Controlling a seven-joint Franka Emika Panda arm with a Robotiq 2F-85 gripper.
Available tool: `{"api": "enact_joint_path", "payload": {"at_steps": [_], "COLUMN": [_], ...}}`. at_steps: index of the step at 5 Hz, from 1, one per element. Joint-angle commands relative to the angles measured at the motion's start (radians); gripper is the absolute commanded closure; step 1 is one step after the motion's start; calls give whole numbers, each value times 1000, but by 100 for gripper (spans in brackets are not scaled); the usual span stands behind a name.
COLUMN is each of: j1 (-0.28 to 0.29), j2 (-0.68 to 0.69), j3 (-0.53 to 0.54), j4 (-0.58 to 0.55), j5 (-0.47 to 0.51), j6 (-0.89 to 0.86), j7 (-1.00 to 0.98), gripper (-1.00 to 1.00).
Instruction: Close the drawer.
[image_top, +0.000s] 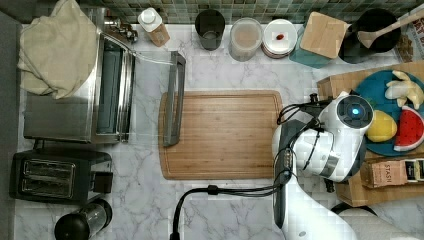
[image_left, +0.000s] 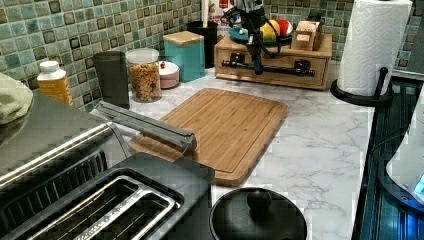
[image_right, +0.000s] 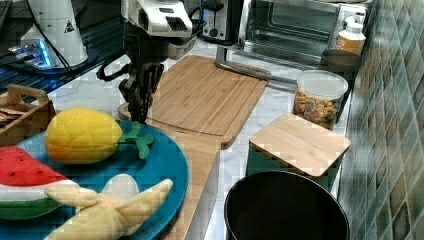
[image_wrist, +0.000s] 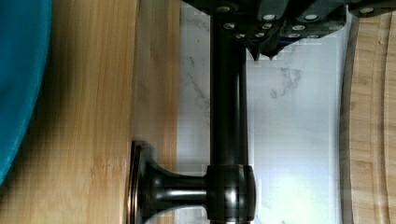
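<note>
1. My tool (image_right: 138, 102) points down just beside the near edge of the cutting board (image_right: 205, 97).
2. A plush pineapple (image_right: 82, 135) lies on the blue plate (image_right: 165, 165).
3. A cereal jar (image_right: 319, 98) stands on the marble surface (image_right: 280, 102).

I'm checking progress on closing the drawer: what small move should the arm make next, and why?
Probably little remains: back the gripper straight off the black bar handle toward the cutting board. In the left view the drawer front looks flush with its wooden box, and the wrist view shows the handle bracket seated against wood, with no gap visible.
</note>
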Motion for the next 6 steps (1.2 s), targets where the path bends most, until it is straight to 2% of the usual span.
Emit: {"api": "enact_joint_path", "payload": {"at_steps": [1,3,4,6], "j1": [-128,-117,-143,-120], "j2": [3,4,1,3], "j3": [-123,-135,-107,-131], "j4": [97,97,97,97], "j5": [-27,-22,-34,-23], "j6": [31,31,30,31], "j7": [-41,-45,-37,-44], "gripper": [100,100,100,100]}}
